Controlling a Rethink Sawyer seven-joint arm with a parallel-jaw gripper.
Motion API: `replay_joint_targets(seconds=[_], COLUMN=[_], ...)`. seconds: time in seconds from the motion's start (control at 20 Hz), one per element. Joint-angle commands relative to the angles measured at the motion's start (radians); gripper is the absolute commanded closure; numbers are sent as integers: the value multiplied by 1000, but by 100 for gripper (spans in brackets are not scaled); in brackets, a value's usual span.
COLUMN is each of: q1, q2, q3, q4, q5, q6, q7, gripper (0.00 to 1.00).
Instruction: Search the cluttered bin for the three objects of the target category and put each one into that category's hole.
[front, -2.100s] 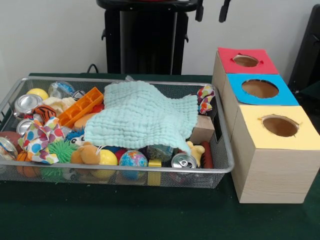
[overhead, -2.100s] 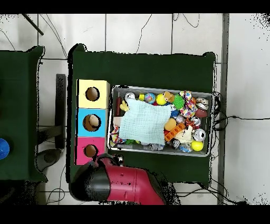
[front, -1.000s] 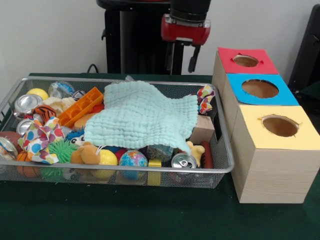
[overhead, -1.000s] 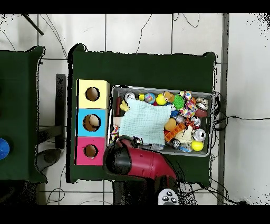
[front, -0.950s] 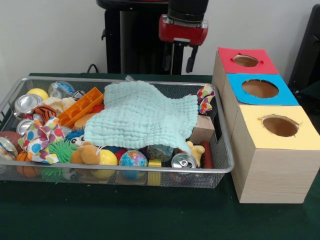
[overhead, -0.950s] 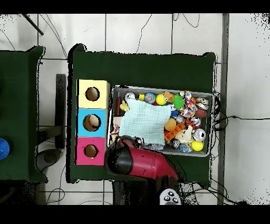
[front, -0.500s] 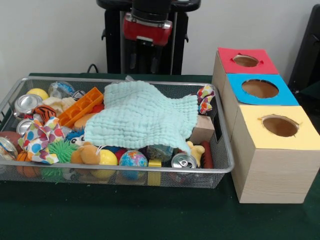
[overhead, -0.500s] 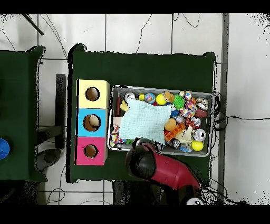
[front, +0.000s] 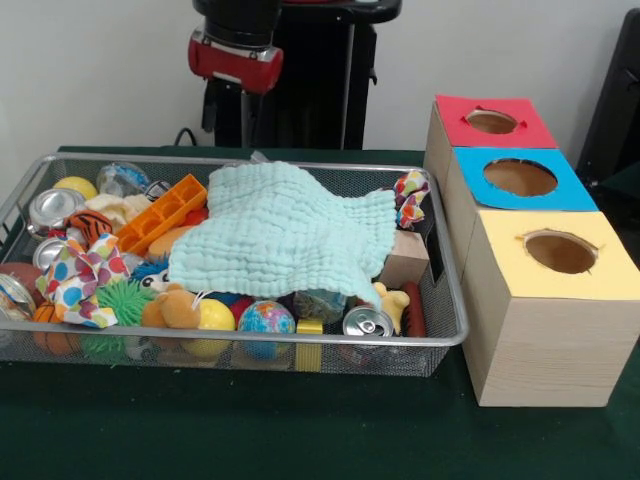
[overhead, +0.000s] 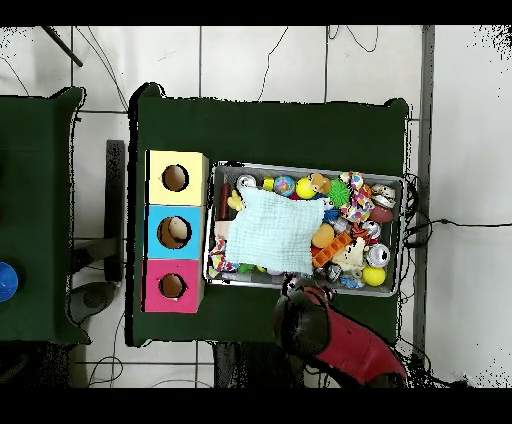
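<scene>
Gripper (front: 229, 118) hangs above the bin's far rim, behind the wire bin (front: 440, 335); it's open. Bin is full of toys and cans, with a mint cloth (front: 285, 235) draped over the middle. Red, blue, yellow hole boxes (front: 520, 178) sit beside the bin

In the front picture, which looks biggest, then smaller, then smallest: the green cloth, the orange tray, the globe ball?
1. Cloth, biggest by far.
2. Orange tray.
3. Globe ball, smallest, though it sits nearer the camera than the tray, so their true sizes may differ more.
</scene>
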Motion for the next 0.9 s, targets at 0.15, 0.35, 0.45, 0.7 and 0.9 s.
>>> replay_joint_targets(seconds=[0.15,0.35,0.45,0.7,0.9], q1=[-91,-107,-123,-178,-224], q2=[99,93,113,107,90], q3=[52,38,36,29,32], q4=[93,82,67,63,31], q5=[-31,-15,-13,-23,-45], q6=[-166,-163,-171,-176,-146], q7=[235,222,212,198,156], gripper=[0,0,0,0,0])
